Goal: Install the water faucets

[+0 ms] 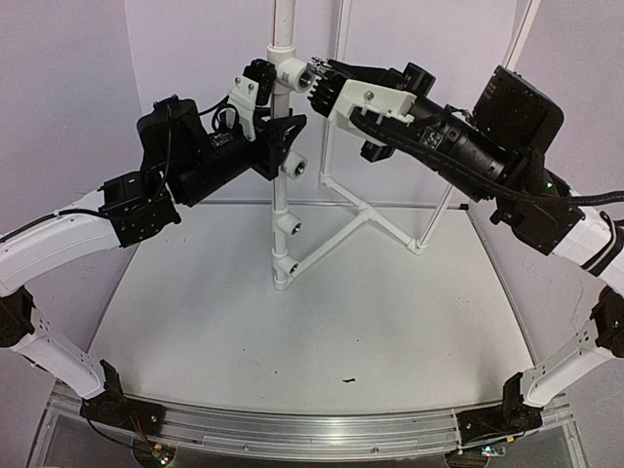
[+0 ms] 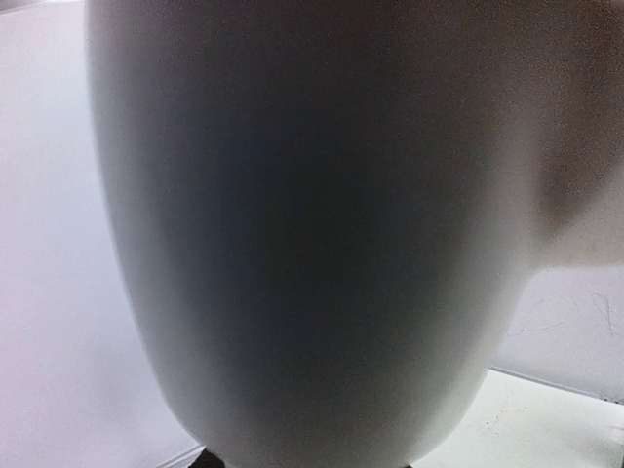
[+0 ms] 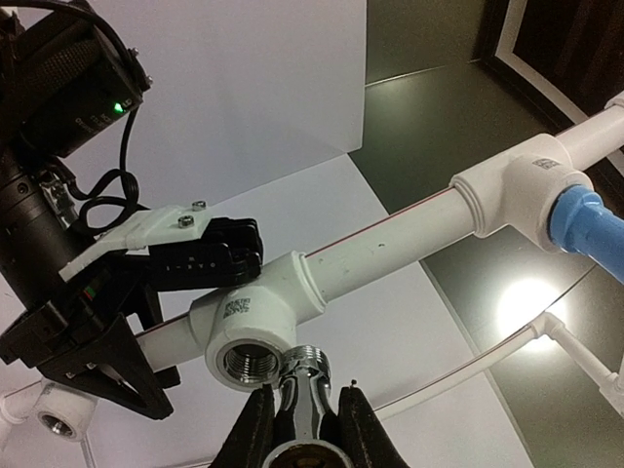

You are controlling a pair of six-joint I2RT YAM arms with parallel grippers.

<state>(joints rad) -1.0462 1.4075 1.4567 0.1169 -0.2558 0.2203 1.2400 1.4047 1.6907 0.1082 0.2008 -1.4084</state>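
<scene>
The left gripper (image 1: 263, 86) has its jaws closed around the upright white pipe (image 1: 284, 39), just beside the tee fitting below the one with a blue part, high above the tabletop (image 1: 370, 322). This looks like a bracing hold. Its own wrist view is filled by a blurred white surface, most likely that pipe seen very close. The tee's threaded opening (image 3: 244, 363) is bare, so no faucet is seated in it yet. Just to its right, the chrome water faucet (image 3: 305, 375) is pinched between the closed jaws of the right gripper (image 3: 306, 402), with its leading end beside the port's rim, not inside it. The step in hand seems to be presenting the faucet to this open port. Next, the right arm would need to shift the faucet left, line its end up squarely with the opening, press in, and turn to catch the thread. Meanwhile the left arm would keep the pipe from twisting. Other tees (image 1: 292, 164) lower on the pipe also look unfilled.
</scene>
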